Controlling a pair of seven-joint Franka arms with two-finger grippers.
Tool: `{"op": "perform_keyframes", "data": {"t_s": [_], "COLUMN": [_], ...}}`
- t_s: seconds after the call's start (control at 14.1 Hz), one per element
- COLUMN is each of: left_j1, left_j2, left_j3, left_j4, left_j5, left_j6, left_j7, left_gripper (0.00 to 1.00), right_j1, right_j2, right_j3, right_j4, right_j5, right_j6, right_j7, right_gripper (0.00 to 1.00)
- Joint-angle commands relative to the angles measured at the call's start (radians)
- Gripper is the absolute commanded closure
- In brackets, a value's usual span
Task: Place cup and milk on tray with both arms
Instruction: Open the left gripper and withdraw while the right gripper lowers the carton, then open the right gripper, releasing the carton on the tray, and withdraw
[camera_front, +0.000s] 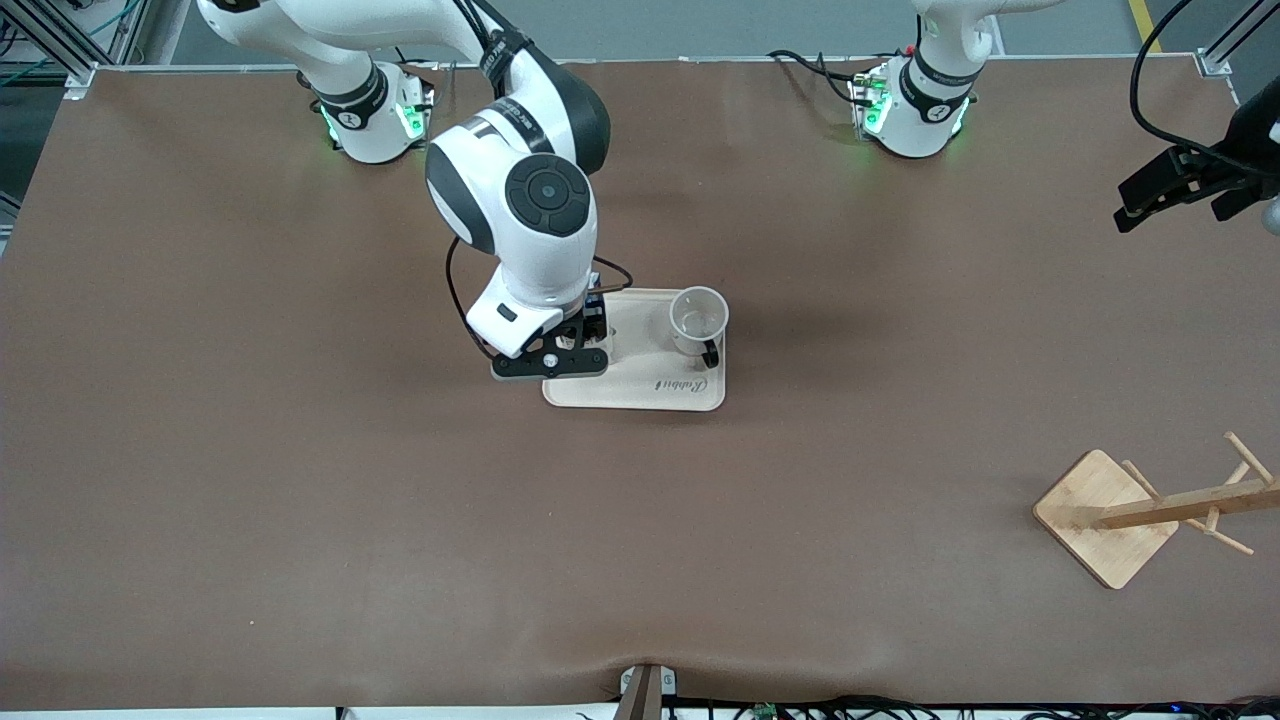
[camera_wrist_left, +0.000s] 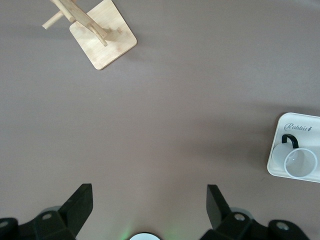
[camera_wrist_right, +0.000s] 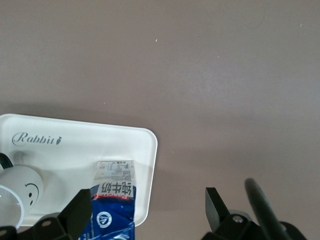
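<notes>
The cream tray (camera_front: 640, 388) lies mid-table. The white cup (camera_front: 698, 320) stands upright on it, toward the left arm's end. The cup and tray (camera_wrist_left: 300, 127) also show in the left wrist view. The milk (camera_wrist_right: 114, 200) stands on the tray (camera_wrist_right: 100, 140) beside the cup (camera_wrist_right: 17, 192); in the front view the right arm hides it. My right gripper (camera_front: 548, 362) is well above the tray's end toward the right arm. It is open (camera_wrist_right: 147, 210), with the milk just inside one finger (camera_wrist_right: 77, 212). My left gripper (camera_front: 1160, 195) is open (camera_wrist_left: 150, 205), empty and raised over the table's left-arm end.
A wooden mug rack (camera_front: 1105, 520) with a square base and pegs stands toward the left arm's end, nearer the front camera; it also shows in the left wrist view (camera_wrist_left: 102, 37). Brown tabletop surrounds the tray.
</notes>
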Motion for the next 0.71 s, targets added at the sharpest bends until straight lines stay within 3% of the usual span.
{"op": "perform_keyframes", "data": {"t_s": [0.0,0.43,0.64], "left_j1": [-0.004,-0.005,-0.013], "left_j2": [-0.061,-0.099,-0.110], "left_j3": [0.018,0.009,0.009], "left_j4": [-0.078,-0.134,-0.166], "left_j5": [-0.032,-0.052,-0.052], "left_j6": [0.036,0.072,0.107], "left_j7": [0.029,0.006,0.001], "left_gripper": [0.00,0.00,0.00], "right_j1": [-0.092,-0.276,-0.382], "right_j2": [-0.093,-0.239,-0.279], "right_j3": [0.008,0.008,0.003], "right_j4": [0.014,0.024,0.018], "right_j5": [0.065,0.149,0.143], "right_j6": [-0.036,-0.076,-0.191], "right_j7": [-0.002,-0.014,-0.212], "right_gripper": [0.00,0.00,0.00]}}
